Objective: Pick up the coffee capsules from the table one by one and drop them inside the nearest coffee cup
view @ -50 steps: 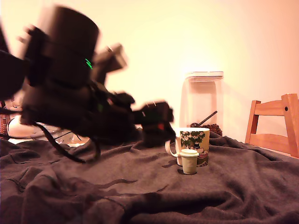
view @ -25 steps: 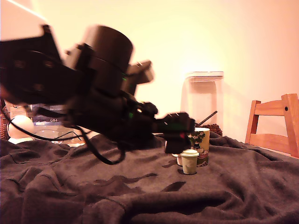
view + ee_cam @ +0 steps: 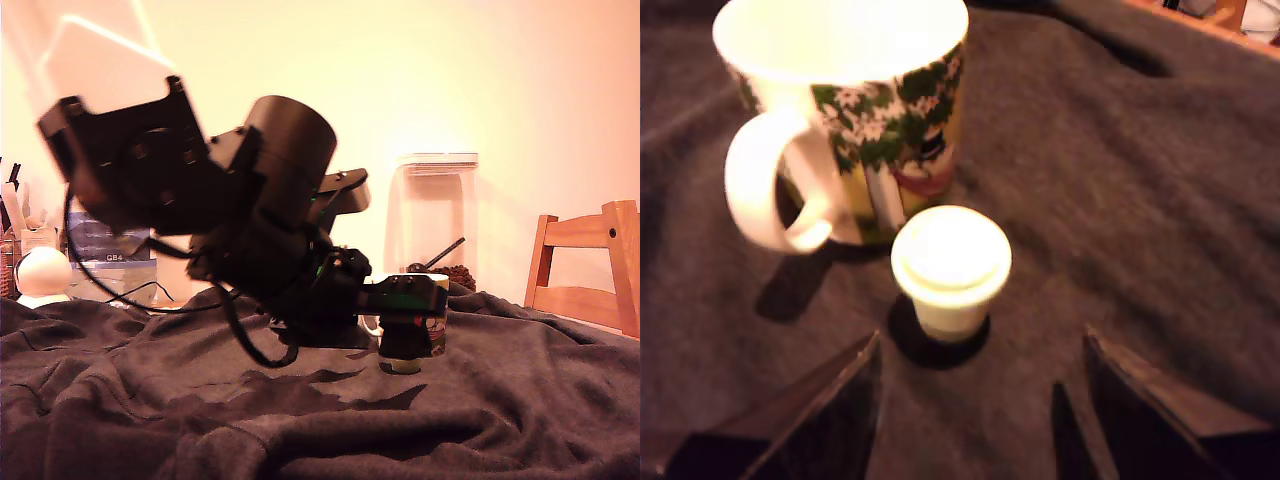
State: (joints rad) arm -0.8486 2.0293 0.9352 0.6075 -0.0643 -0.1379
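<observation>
- Exterior view: I see my arm [image 3: 250,230] reaching in from the exterior view's left, low over the table [image 3: 520,400] with its wrinkled dark grey cloth
- The gripper [image 3: 405,330] sits right in front of the coffee cup [image 3: 438,315], covering most of it; only a strip of the printed side and the rim shows
- The coffee capsule [image 3: 404,366] is nearly all hidden behind the gripper here, just a pale sliver peeps out beneath it, down on the cloth
- From this side I cannot tell how wide the jaws stand
- Behind the cup stands a clear canister [image 3: 432,215] with a white lid, and a wooden chair [image 3: 585,265] is at the exterior view's right edge
- Wrist view: I see both dark fingers [image 3: 820,415] spread wide apart, with bare cloth between them, so the gripper [image 3: 975,400] is open and holds nothing
- The capsule [image 3: 951,268] stands with its cream rim up on the cloth, ahead of the fingertips and apart from them, roughly in line with the gap
- The cup [image 3: 855,110] stands upright just beyond the capsule, very close to it, with its loop handle turned sideways and nothing showing inside
</observation>
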